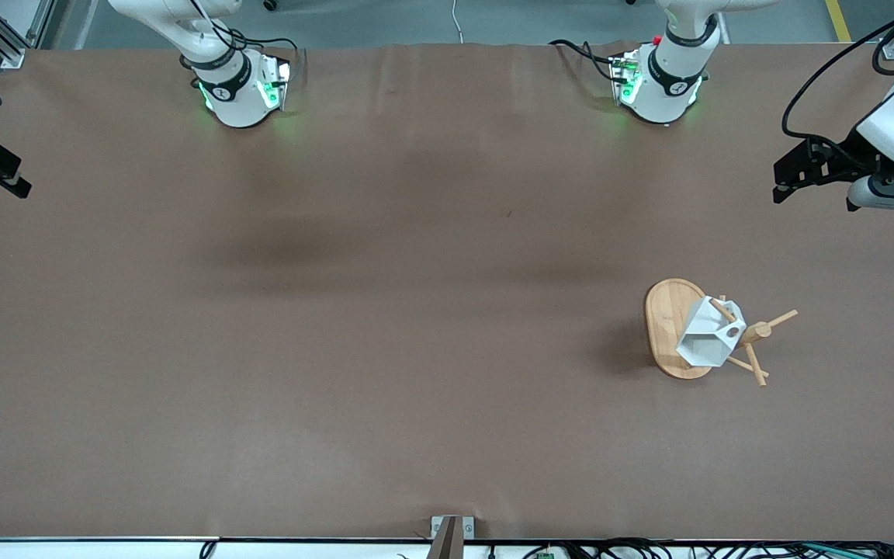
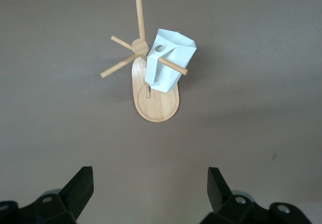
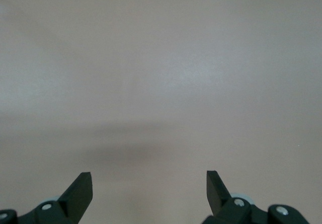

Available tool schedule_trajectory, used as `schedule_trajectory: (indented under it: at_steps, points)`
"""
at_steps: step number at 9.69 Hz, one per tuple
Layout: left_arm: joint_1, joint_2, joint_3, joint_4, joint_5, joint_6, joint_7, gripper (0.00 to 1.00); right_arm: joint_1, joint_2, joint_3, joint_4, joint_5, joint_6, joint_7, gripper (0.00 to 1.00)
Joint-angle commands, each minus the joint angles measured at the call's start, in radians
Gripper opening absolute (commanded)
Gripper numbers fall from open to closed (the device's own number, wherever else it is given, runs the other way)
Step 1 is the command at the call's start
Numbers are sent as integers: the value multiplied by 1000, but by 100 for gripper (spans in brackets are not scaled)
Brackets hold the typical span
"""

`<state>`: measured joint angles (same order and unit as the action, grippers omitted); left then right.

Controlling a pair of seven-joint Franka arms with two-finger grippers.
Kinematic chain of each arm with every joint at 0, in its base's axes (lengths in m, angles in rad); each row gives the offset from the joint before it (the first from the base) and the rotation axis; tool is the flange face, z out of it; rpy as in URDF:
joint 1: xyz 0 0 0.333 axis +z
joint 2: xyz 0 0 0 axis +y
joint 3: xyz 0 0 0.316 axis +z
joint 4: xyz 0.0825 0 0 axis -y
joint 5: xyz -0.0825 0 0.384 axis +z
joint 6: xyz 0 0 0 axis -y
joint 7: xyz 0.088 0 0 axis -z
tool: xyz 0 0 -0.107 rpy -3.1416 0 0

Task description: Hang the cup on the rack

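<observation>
The bamboo rack (image 1: 668,326) stands toward the left arm's end of the table, on its oval base. The white faceted cup (image 1: 707,341) hangs on it beside the central post, carried by one peg that sticks out past its body. The round hole in its handle tab shows next to the post. In the left wrist view the rack (image 2: 156,105) and the cup (image 2: 168,63) lie well ahead of the fingers. My left gripper (image 1: 779,182) (image 2: 150,176) is open and empty, up over the table's end, apart from the rack. My right gripper (image 1: 20,177) (image 3: 149,178) is open and empty over the right arm's end of the table.
Brown table cover (image 1: 385,310) spreads between the arms. The two arm bases (image 1: 241,89) (image 1: 660,81) stand along the table edge farthest from the front camera. A small metal bracket (image 1: 451,532) sits at the edge nearest to that camera.
</observation>
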<state>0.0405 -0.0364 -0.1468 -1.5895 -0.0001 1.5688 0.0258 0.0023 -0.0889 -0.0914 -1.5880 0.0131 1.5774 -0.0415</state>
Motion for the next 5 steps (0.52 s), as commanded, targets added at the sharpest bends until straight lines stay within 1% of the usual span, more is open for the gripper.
schedule_trajectory:
  at_steps: [1,3,5]
  points:
    - [12,-2,-22,-13,17,-33,-59,100,2,1,-1,6,-18,-10,17,100]
    - [7,-16,-36,-12,18,-46,-122,100,1,1,-1,6,-18,-10,17,100]
    - [9,-11,-36,-9,20,-46,-106,100,1,1,-1,6,-18,-10,15,100]
